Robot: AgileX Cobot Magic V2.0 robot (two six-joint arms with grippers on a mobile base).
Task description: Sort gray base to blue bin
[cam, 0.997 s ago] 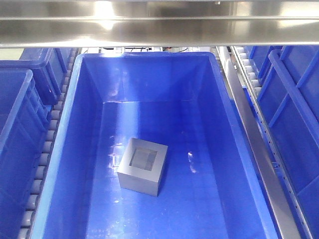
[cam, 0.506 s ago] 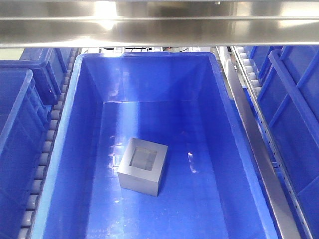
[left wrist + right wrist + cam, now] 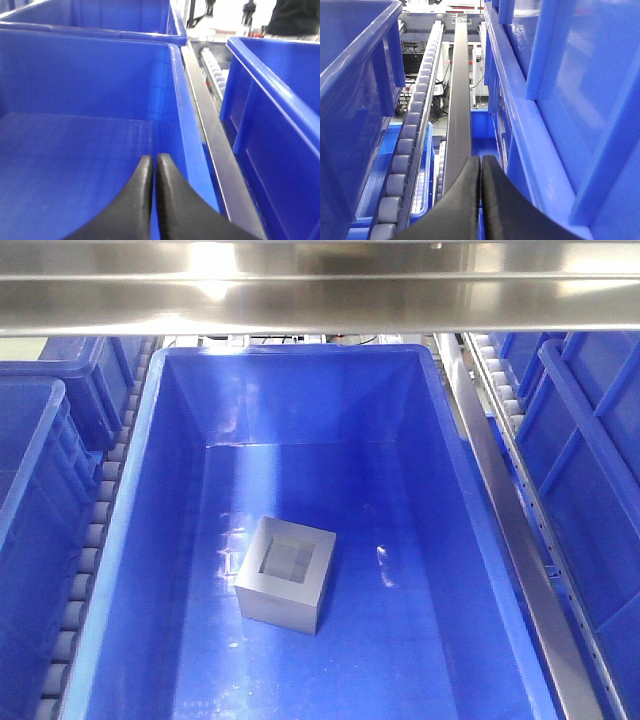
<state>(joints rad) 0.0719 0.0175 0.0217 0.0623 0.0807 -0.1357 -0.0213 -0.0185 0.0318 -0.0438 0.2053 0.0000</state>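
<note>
We find the gray base resting on the floor of the blue bin, slightly toward seven o'clock from the floor's centre, recess facing up, clear of every wall; by how things lie, the sort looks done. We judge the block rigid, fairly dense, with matte sides that should grip well; two opposite flat sides offer the best hold. Our left gripper hangs over another crate, jaws pressed together, empty; our right gripper likewise closed above the roller rail.
</note>
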